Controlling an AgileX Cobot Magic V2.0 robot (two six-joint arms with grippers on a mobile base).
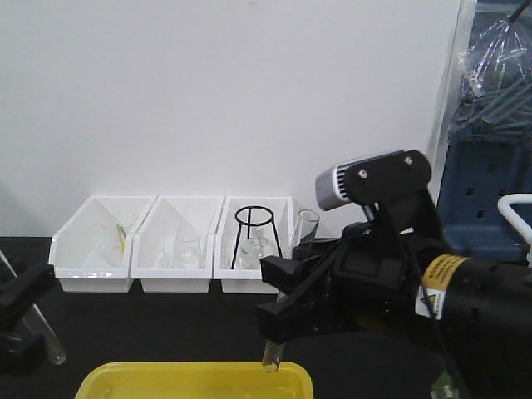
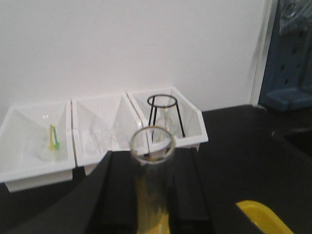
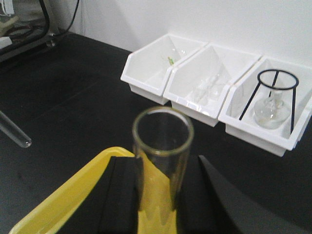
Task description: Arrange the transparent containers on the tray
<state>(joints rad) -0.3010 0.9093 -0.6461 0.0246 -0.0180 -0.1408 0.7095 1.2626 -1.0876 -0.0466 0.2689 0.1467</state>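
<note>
The right jaws are clamped on a thin, smooth glass tube (image 1: 304, 229). Its round end hangs below them, in line with the far rim of the shiny yellow tray (image 1: 166, 376); contact is unclear. The left jaws grip a second tube (image 1: 48, 339) past the tray's left edge, and bare black bench (image 1: 166, 320) lies open between both jaws and the white bins (image 1: 176, 249) behind them.

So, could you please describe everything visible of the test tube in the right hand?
The test tube is clear glass, long and narrow, with a round open rim and rounded bottom, seemingly empty. The right hand is shut around its middle. It stands nearly upright, slightly tilted, its tip in line with the far rim of the yellow tray; contact is unclear.
</note>
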